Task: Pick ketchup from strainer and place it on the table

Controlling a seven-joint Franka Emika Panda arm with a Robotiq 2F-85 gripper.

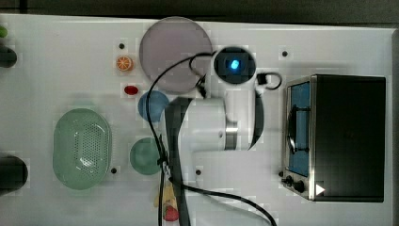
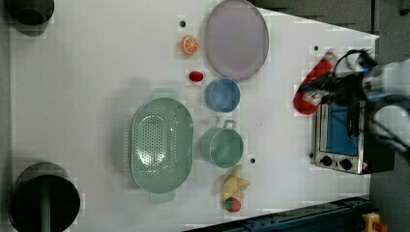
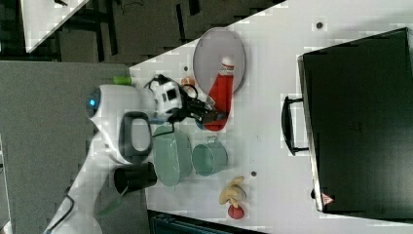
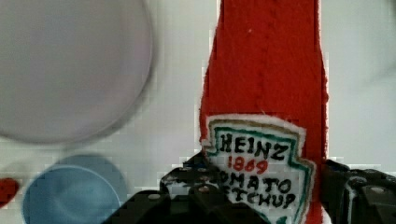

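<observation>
Pincer (image 4: 261, 196) clamped on ketchup (image 4: 266, 93) above table (image 2: 96, 72), purple plate (image 4: 65, 65) and blue cup (image 4: 65, 196) beside.

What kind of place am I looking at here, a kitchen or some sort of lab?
Most likely a robot lab set up as a pretend kitchen. A white table holds toy food such as an orange slice, a green strainer, cups and a small toaster oven, while the gripper holds a felt ketchup bottle.

ketchup (image 4: 266, 93) label: "HEINZ 1869 TOMATO KETCHUP"
</observation>
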